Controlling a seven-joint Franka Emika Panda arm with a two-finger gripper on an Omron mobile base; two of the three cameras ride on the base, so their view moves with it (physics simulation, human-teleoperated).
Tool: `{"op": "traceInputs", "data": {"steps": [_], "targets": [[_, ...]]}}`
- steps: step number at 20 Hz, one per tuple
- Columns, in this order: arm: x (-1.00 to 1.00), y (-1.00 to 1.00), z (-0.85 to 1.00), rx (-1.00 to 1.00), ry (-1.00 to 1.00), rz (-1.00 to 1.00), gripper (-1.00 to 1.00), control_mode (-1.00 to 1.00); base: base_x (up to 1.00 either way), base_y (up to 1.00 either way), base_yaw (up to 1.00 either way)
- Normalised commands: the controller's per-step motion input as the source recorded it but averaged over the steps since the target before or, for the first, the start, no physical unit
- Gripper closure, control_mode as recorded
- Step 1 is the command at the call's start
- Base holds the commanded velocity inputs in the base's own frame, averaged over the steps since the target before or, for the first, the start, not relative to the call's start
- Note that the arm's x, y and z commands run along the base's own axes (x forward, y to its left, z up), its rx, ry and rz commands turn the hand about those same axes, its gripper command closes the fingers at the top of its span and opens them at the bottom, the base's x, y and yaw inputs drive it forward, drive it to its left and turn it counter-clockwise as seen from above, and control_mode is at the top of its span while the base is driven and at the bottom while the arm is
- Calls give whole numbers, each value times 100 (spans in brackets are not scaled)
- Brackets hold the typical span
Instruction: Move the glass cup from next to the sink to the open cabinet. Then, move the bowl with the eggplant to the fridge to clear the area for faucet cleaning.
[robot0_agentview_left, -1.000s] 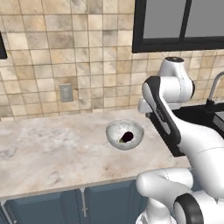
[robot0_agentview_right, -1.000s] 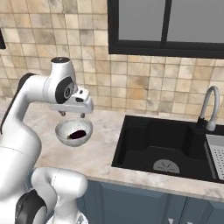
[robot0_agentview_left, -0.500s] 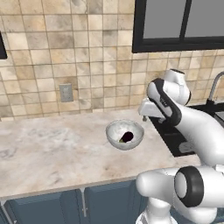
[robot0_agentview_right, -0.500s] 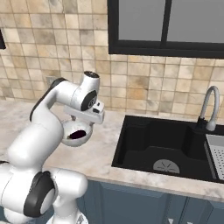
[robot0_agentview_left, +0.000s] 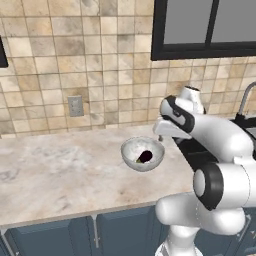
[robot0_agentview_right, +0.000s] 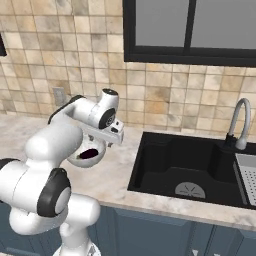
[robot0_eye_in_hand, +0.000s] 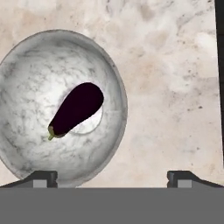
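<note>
With its jaws spread wide and empty, the gripper (robot0_eye_in_hand: 112, 176) hung off-centre over the bowl (robot0_eye_in_hand: 26, 78), so a careless descent could tip out the eggplant (robot0_eye_in_hand: 76, 109).

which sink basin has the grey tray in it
The basin on the right, by the faucet: the grey tray lies there. The sink's bigger basin shows just its drain.
</note>
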Motion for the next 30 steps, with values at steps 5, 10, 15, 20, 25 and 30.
{"op": "traceInputs", "data": {"steps": [5, 10, 15, 20, 25, 30], "targets": [[35, 0, -43, 0, 0, -1, -100, -100, 0, 0, 0], [22, 0, -42, 0, 0, 0, -100, -100, 0, 0, 0], [10, 0, -36, 0, 0, 0, -100, -100, 0, 0, 0], [6, 0, -34, 5, 0, 0, -100, -100, 0, 0, 0], [5, 0, -24, 10, 0, 0, 100, -100, 0, 0, 0], [4, 0, -6, 9, 0, 0, 100, -100, 0, 0, 0]]}}
